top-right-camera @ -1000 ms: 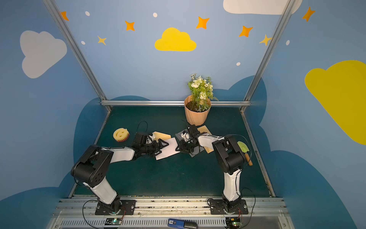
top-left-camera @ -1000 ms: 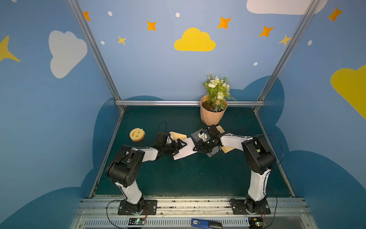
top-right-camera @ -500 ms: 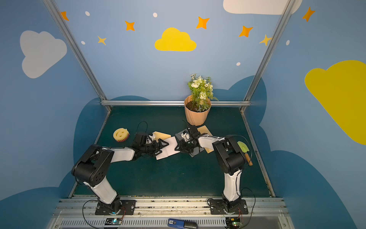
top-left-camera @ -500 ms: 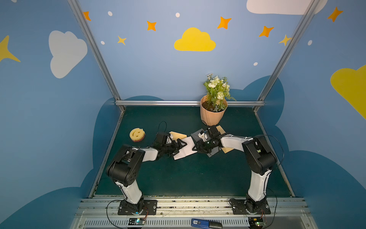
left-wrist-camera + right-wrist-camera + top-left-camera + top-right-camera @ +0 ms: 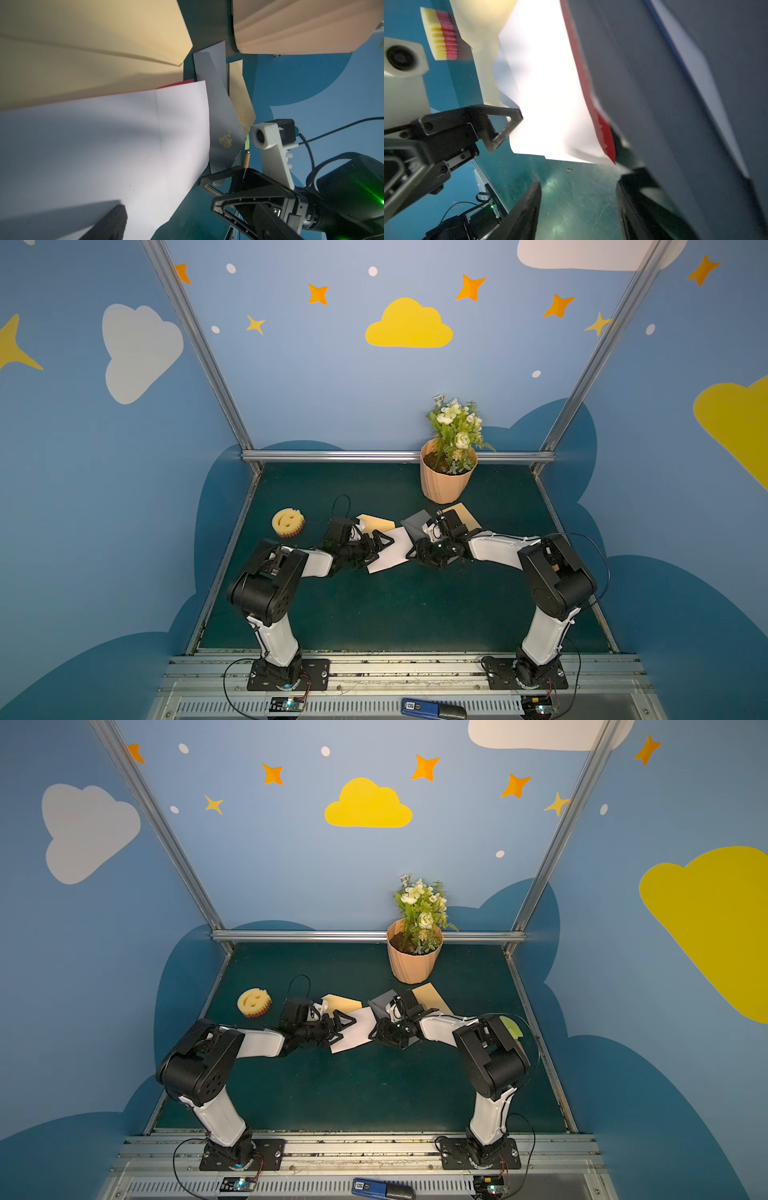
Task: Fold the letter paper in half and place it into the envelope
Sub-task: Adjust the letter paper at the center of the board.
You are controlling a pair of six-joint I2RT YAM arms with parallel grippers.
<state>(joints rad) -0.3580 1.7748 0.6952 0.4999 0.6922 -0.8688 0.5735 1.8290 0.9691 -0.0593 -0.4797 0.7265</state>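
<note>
Mid-table, between our two arms: letter paper (image 5: 392, 549) lies flat and unfolded, with a faint crease line across it. A red sheet (image 5: 180, 84) peeks out under one edge.
Left gripper (image 5: 384, 549): jaws spread wide, empty, one finger over the paper.
Right gripper (image 5: 579, 187): jaws apart, nothing between them, at the paper's opposite edge beside the grey envelope (image 5: 417, 522).
Risk: we might pinch the red sheet along with the paper, or shove the paper sideways instead of lifting it. Our right finger could snag the grey envelope.
Count: one paper, one red sheet, one grey envelope, two tan envelopes (image 5: 376, 522), one flowerpot (image 5: 444, 481), one sponge (image 5: 287, 522).
</note>
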